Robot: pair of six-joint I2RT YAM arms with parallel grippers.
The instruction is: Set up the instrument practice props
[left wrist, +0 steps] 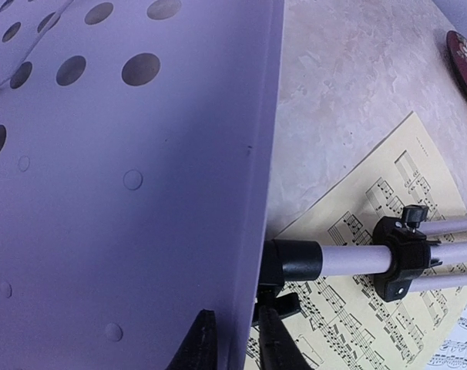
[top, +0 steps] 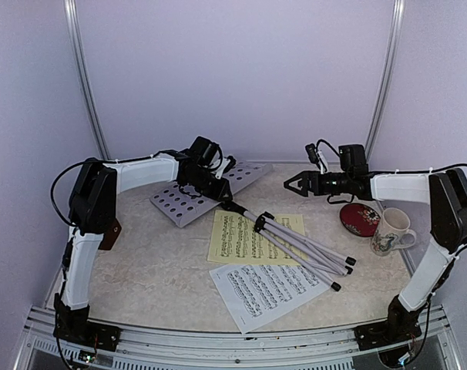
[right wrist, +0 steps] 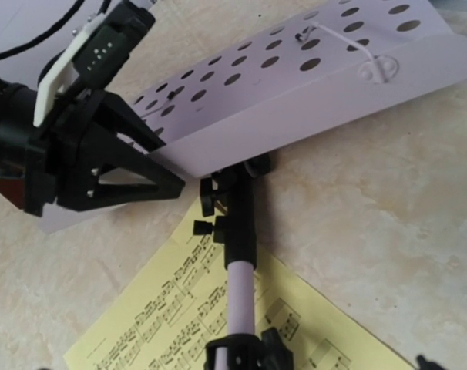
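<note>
**Music stand lying flat, left hand at the edge of its desk**

Music stand [top: 295, 240] lies on its side on the table [top: 141, 270], legs folded together and pointing toward the near right. Its white desk [top: 186, 202], full of round holes, rests tilted at the far left. The pole crosses the yellow sheet [top: 235, 245], which lies flat under it. The white sheet [top: 264, 293] lies nearer the arms, just beside the yellow one, with the leg tips over its far corner.

The left gripper [top: 216, 187] is at the desk's lower edge, where the pole joins. In the left wrist view its two black fingers [left wrist: 203, 347] stand one on each side of that edge with only a narrow gap. Whether they actually press the edge, I cannot tell.

The right gripper [top: 289, 183] hangs above the table to the right of the desk, fingers spread wide and holding nothing.

A red dish [top: 361, 220] and a flowered mug [top: 391, 231] sit together at the right side, apart from the stand.
</note>
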